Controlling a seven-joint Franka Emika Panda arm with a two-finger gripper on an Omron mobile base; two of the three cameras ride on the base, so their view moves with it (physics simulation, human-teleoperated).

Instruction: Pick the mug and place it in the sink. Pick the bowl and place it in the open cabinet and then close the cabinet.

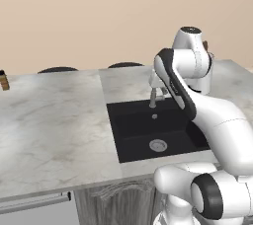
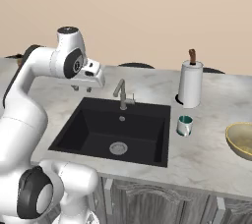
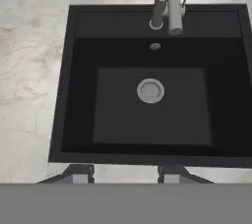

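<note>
— Why is the pincer [image 2: 81,88] held above the sink's [image 2: 74,125] left edge? 
— It is spread and empty; nothing is gripped yet.
— And the mug [image 2: 184,125]? 
— It is left upright on the table [image 2: 206,161], right of the sink, beside the bowl [image 2: 241,139].

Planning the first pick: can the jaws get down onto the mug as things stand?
Probably yes: the mug stands alone on the counter, apart from the paper towel roll and bowl, its top uncovered.

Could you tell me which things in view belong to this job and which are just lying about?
Job:
- mug, on the counter right of the sink
- sink
- bowl, at the counter's right end

Lying about:
- paper towel roll
- faucet
</note>
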